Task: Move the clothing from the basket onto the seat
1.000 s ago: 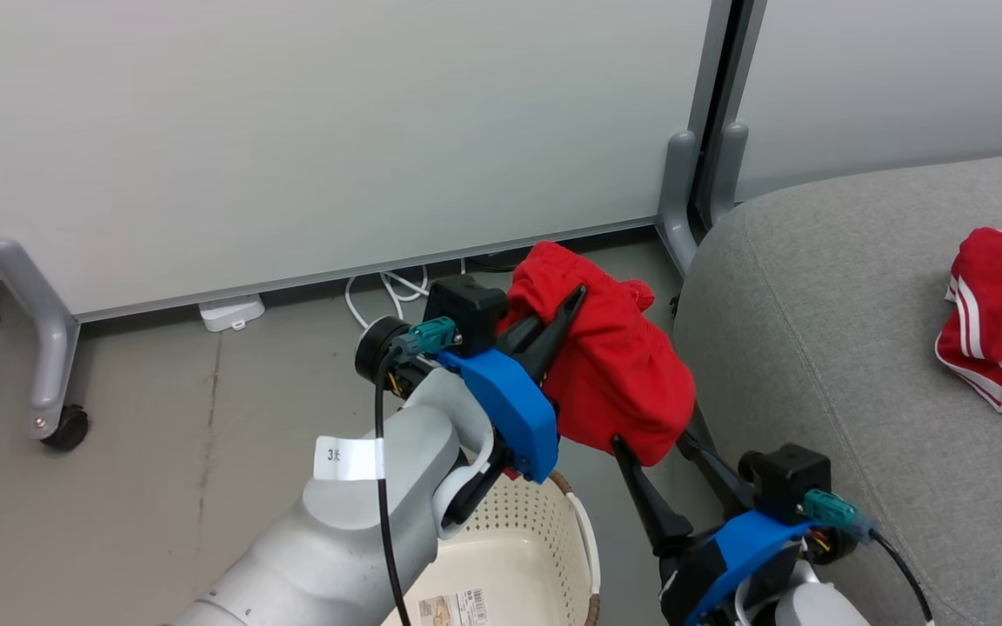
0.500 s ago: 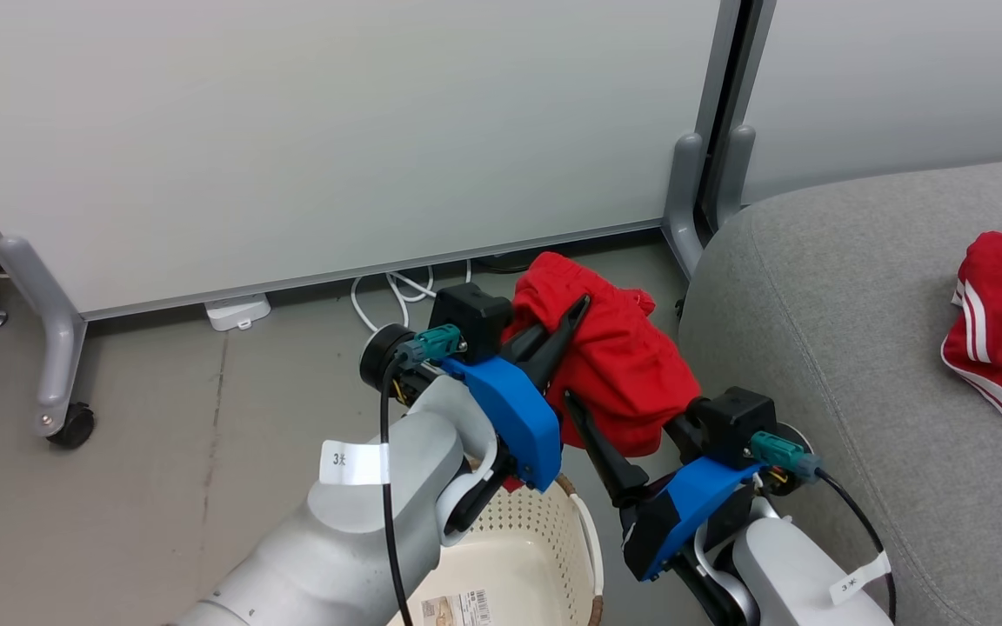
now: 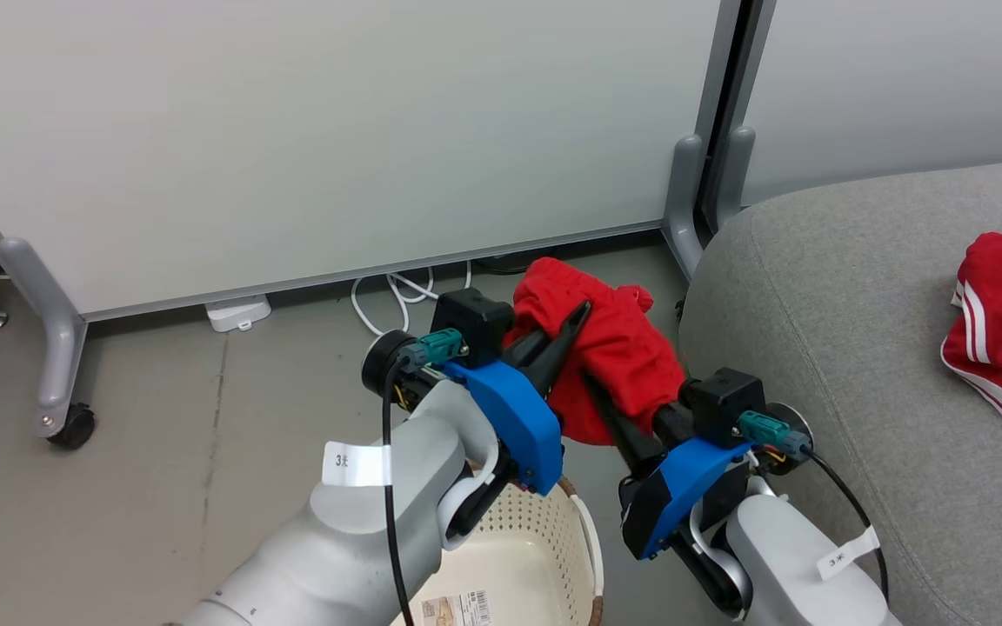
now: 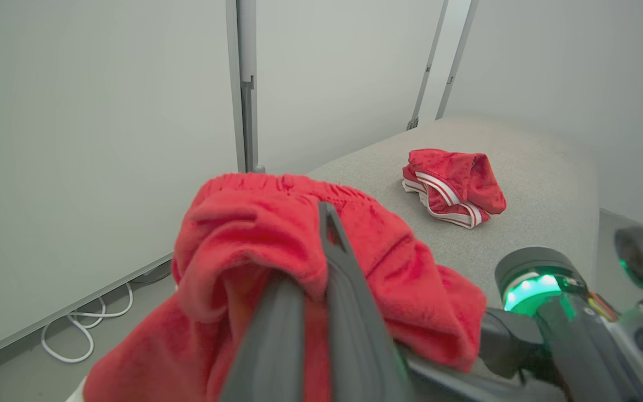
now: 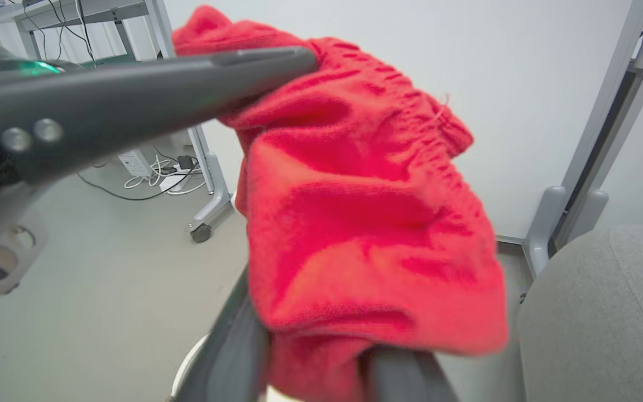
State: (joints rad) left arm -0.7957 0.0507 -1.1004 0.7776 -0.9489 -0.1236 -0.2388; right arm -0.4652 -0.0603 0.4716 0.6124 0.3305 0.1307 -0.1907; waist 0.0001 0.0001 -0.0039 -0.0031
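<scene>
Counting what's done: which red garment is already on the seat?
The white-striped red garment lying on the grey sofa cushion; the other red garment hangs clamped in the left pincer.

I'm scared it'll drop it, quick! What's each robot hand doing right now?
Left gripper: shut on the red garment.
Right gripper: fingers on either side of the same garment; whether it grips cannot be told.
</scene>
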